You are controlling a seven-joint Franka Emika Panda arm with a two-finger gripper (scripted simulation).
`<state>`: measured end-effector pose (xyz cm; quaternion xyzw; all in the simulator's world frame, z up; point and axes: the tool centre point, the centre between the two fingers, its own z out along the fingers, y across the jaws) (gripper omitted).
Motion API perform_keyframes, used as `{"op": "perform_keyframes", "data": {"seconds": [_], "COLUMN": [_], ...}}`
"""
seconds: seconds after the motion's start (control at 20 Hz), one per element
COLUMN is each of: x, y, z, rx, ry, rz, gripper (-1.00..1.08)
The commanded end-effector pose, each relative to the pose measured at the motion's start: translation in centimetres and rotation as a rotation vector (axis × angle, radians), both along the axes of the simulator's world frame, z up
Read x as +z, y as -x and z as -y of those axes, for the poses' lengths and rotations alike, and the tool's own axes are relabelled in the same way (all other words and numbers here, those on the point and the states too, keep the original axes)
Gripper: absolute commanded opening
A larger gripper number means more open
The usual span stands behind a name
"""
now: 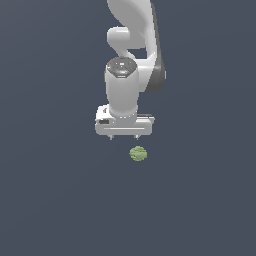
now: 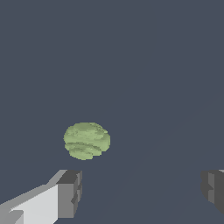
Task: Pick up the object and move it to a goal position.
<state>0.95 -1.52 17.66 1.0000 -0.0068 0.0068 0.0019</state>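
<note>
Below my pincer point(image 1: 124, 137), toward five o'clock in the exterior view, the object point(image 1: 138, 153) lies on the dark desk point(image 1: 55, 200), a small lumpy olive-green ball. My pincer hangs above it, pointing down, fingers spread wide with nothing between them. From my wrist view the object point(image 2: 86, 140) sits apart from both fingertips point(image 2: 70, 192), nearer one than the other, untouched by either.
</note>
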Motion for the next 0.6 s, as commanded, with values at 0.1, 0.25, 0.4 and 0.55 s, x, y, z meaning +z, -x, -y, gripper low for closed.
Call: {"op": "perform_keyframes", "data": {"seconds": [0.1, 0.25, 0.4, 0.55], "x": [-0.07, -0.40, -0.79, -0.90], "y": [0.07, 0.39, 0.79, 0.90], "z": [0.00, -0.01, -0.02, -0.02], "rx": [0.000, -0.001, -0.001, -0.001], "ry": [-0.002, -0.011, -0.022, -0.026], "rz": [-0.003, -0.017, -0.034, -0.038], "gripper": [1.00, 1.00, 1.00, 1.00]}}
